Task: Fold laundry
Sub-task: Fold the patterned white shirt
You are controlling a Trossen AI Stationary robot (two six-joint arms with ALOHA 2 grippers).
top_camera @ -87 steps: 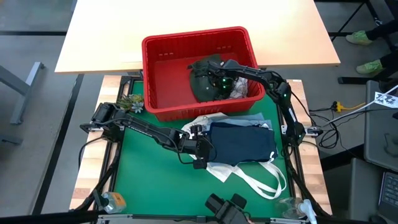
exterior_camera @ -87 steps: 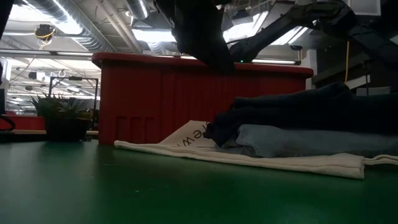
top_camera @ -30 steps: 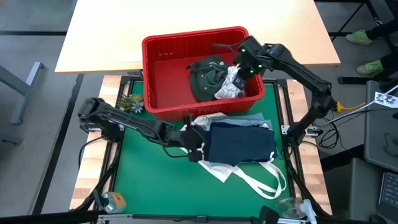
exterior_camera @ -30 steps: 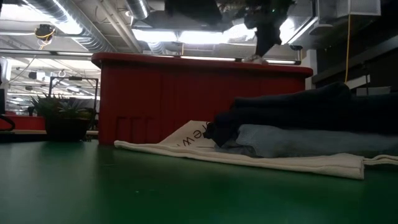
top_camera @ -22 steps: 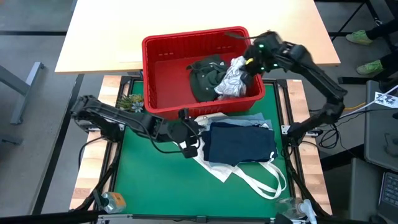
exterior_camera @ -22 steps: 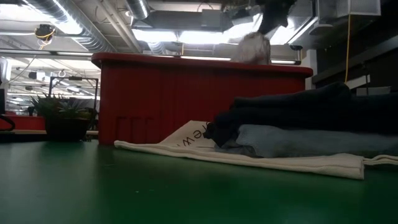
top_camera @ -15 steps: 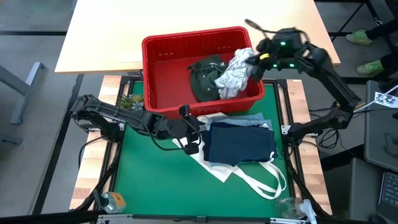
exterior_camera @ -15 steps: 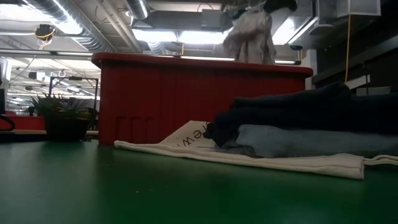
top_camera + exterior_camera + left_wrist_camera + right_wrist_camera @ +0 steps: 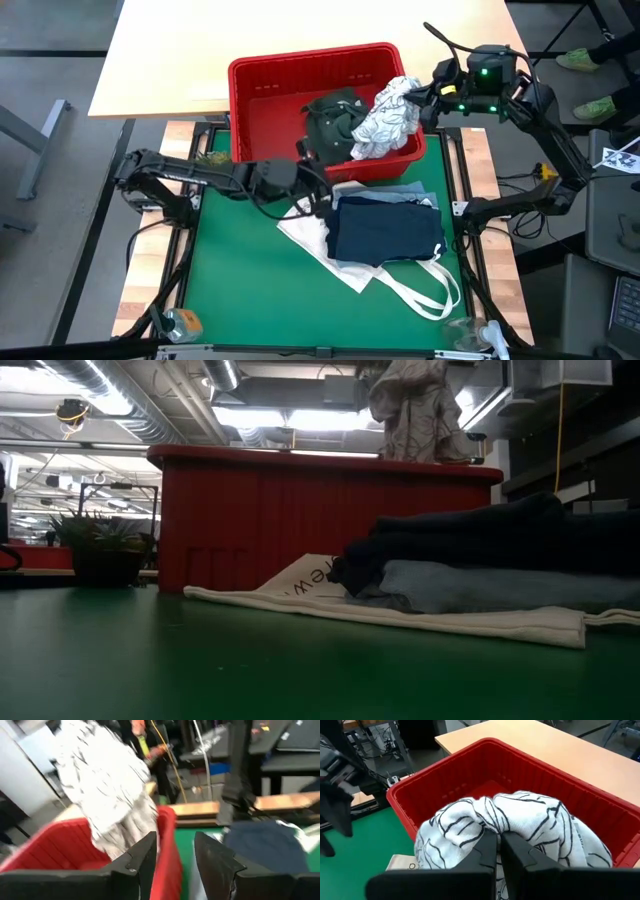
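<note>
I have the red basket (image 9: 262,120) at the far side of the green mat (image 9: 240,285), and inside it I see 1 dark olive garment (image 9: 328,122) bunched near its middle. The white leaf-print garment (image 9: 388,115) hangs above the basket's right end, lifted clear of the rim in the low view (image 9: 412,410), with its lower folds trailing down toward the inside. On the mat, just in front of the basket, a navy garment (image 9: 385,230) lies folded on top of a light blue denim piece (image 9: 405,192), and both rest on a white tote bag (image 9: 345,265) whose handles loop toward the near edge.

From the low view I cannot see into the basket at all, and the upper part of the hanging garment is cut off by the frame. The left wrist view is blurred, so detail there is poor.

My right gripper (image 9: 498,847) is clenched on the white leaf-print garment, fingers pressed together with cloth pinched between them, up over the basket's right end (image 9: 432,95). My left gripper (image 9: 318,195) sits high by the basket's front wall near the tote's corner; its fingers (image 9: 142,860) stand parted and I see nothing between them.
</note>
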